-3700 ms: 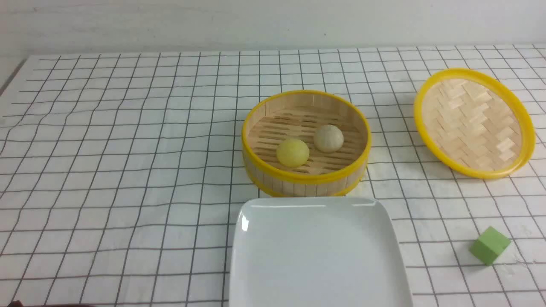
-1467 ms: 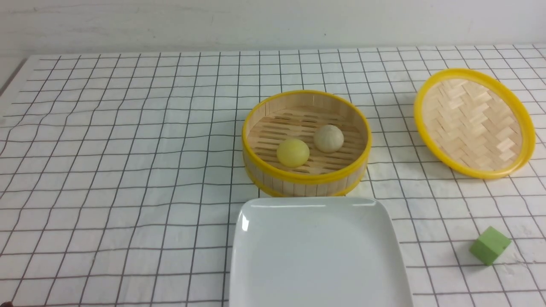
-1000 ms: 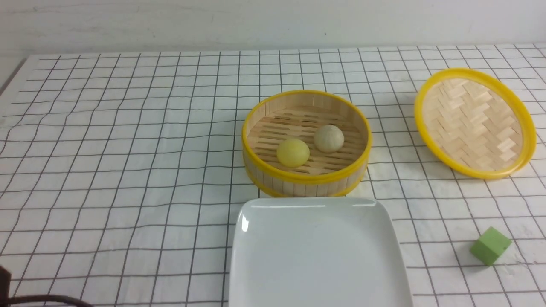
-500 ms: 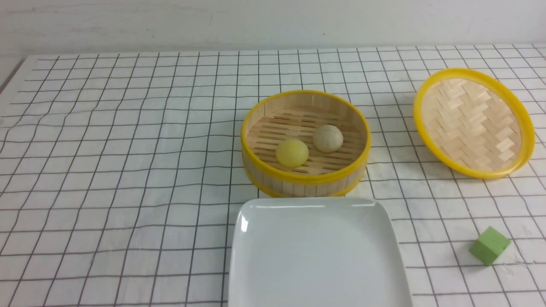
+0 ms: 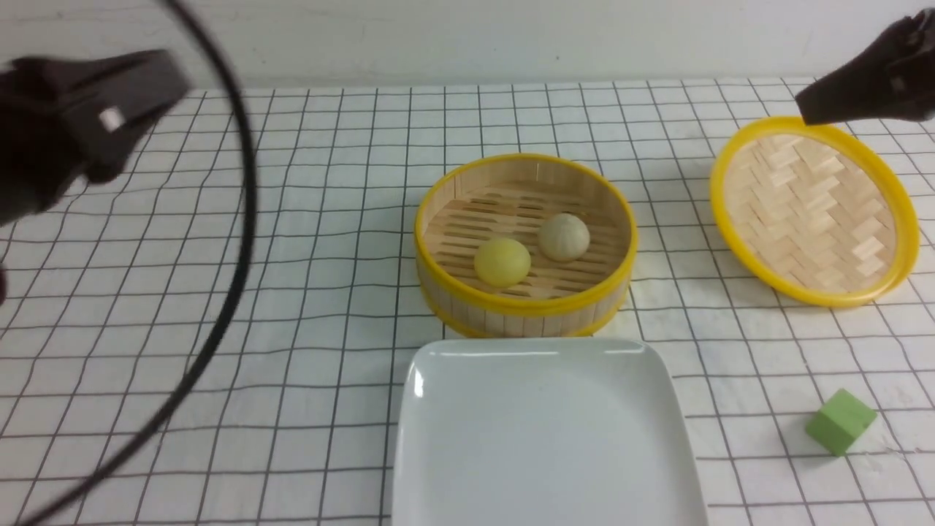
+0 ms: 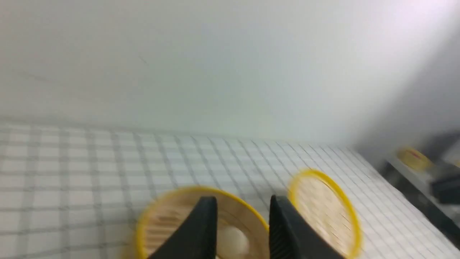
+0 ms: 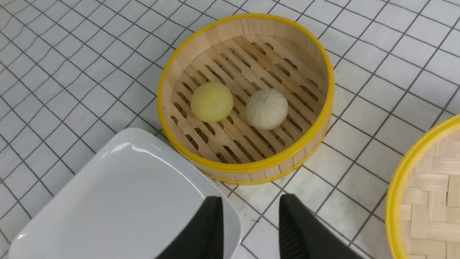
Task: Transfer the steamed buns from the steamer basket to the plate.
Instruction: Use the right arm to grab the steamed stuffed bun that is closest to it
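1. Mostly blurred: left gripper (image 6: 242, 203), jaws apart, empty; front view crops both arms.
2. Right gripper (image 7: 249, 201) sharp, jaws parted, holding nothing.
3. Smooth yellow bun (image 5: 502, 261) and matte white bun (image 5: 563, 236) sit in slatted bamboo basket (image 5: 526, 313); glossy rounded-square plate (image 5: 540, 438) just beside, near edge cropped.

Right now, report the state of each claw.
Left claw: open, holding nothing.
Right claw: open, holding nothing.

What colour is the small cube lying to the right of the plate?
The cube is green, with no pattern; the front view shows it best.
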`<move>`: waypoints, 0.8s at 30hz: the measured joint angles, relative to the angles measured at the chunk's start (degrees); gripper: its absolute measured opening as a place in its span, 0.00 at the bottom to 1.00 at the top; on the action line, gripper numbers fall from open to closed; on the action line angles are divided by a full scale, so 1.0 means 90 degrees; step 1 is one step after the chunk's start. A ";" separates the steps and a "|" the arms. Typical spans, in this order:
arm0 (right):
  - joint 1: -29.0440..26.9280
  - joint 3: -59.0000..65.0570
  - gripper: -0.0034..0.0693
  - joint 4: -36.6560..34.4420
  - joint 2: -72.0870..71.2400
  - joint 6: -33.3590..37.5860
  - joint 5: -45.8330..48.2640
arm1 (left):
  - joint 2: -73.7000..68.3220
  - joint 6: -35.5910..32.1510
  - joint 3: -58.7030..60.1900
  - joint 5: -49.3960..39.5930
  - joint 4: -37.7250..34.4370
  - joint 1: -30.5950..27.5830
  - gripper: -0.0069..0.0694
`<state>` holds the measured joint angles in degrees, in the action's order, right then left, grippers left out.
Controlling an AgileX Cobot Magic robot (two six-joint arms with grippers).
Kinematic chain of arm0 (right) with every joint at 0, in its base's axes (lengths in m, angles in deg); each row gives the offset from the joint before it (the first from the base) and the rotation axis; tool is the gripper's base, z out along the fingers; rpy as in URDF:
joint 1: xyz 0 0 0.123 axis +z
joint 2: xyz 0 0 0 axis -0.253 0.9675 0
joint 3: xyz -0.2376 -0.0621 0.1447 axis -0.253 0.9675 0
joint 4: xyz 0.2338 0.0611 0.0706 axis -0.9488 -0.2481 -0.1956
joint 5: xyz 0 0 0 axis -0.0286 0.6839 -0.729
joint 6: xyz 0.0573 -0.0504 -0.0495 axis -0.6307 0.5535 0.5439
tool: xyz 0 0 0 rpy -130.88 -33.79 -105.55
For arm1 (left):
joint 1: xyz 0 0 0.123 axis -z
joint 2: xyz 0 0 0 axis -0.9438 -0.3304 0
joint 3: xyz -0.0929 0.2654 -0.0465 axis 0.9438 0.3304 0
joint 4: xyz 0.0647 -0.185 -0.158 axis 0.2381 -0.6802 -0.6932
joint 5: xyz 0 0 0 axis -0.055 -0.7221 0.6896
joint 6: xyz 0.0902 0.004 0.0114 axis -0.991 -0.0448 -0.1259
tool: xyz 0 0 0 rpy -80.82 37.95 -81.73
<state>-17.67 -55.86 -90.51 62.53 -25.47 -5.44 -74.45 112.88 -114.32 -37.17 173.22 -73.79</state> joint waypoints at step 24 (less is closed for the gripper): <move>0.0197 -0.1274 0.38 0.0325 0.1332 0.0230 0.0439 | -0.3989 -0.0471 -0.3741 0.1299 0.0390 0.0449 0.13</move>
<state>-15.90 -67.32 -87.59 74.52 -23.41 -1.49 -110.35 108.64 -147.99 -25.48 176.73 -69.75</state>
